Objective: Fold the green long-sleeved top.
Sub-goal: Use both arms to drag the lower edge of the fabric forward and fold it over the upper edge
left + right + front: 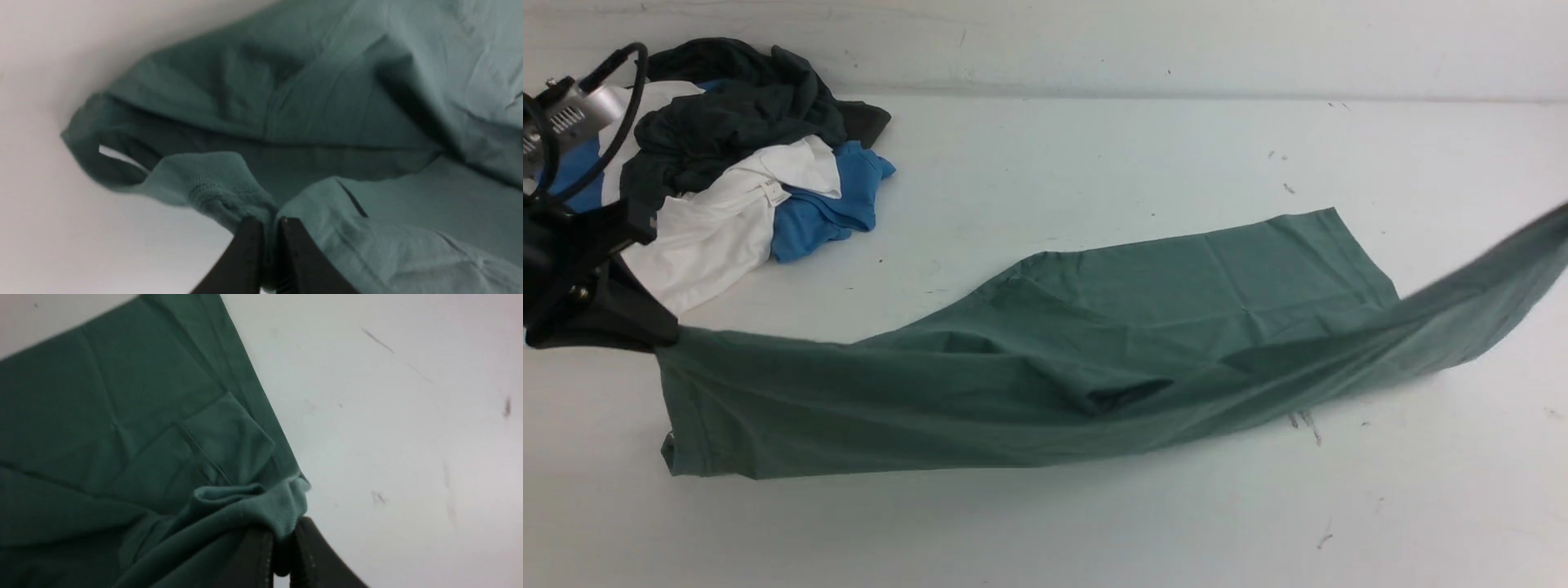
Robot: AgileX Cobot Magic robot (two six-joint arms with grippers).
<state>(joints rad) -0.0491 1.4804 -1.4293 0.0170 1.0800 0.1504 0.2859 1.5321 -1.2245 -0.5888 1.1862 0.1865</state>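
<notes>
The green long-sleeved top (1094, 351) stretches across the white table (1094, 147) from left to right, partly lifted and creased. My left gripper (645, 335) is shut on its left end; in the left wrist view the black fingers (249, 253) pinch a ribbed edge of the top (253, 110) at the gripper (266, 222). The right end of the top rises off the table toward the right frame edge. My right gripper is outside the front view; in the right wrist view the right gripper (284, 535) is shut on an edge of the top (122, 428).
A pile of dark grey (735, 106), white (719, 220) and blue (833, 204) garments lies at the back left of the table, just behind my left arm. The back wall (1094, 41) bounds the table's far edge.
</notes>
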